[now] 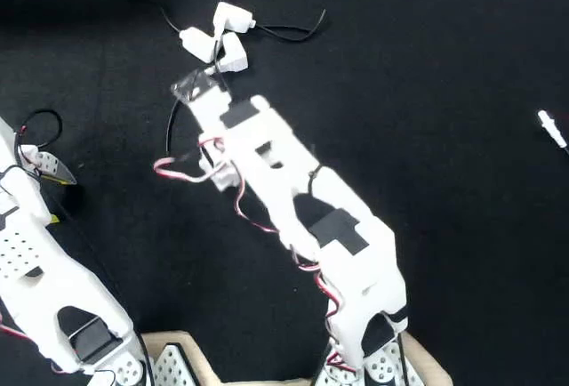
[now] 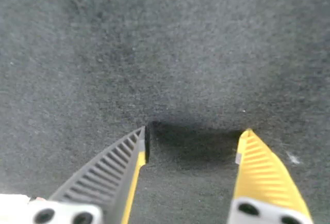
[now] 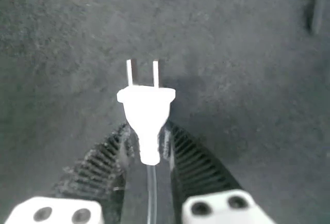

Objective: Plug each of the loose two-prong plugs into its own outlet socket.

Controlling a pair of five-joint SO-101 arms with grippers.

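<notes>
Nearest the lens in the right wrist view, the right gripper [image 3: 148,127] is clamped on a white two-prong plug [image 3: 146,108]; its two ribbed dark fingers [image 3: 188,157] press on the narrow rear stem of the plug body, one on each side; both flat prongs point straight away from the wrist, clear of the fingers and above the black cloth [image 3: 247,53]; a pale cord [image 3: 149,193] leaves the rear of the plug between the fingers. In the high view the same right gripper [image 1: 194,91] lies left of centre on the far half of the table, at the end of the white arm that rises from the near edge at centre; a cluster of white outlet sockets [image 1: 218,37] sits just beyond it toward the far edge, three white bodies touching or nearly touching one another, with thin black cords [image 1: 293,32] trailing from them; whether the held plug touches any socket cannot be told. Red and white wires [image 1: 173,172] loop beside the right arm. A second plug [image 1: 552,128] lies alone near the right edge, well apart from the sockets and from both arms. At the left edge, the left gripper [image 1: 55,168] is poised above the cloth, nothing between its fingers; in the left wrist view the left gripper [image 2: 196,133] stands spread wide, one grey ribbed finger and one yellow finger apart over bare black cloth [image 2: 165,53].
</notes>
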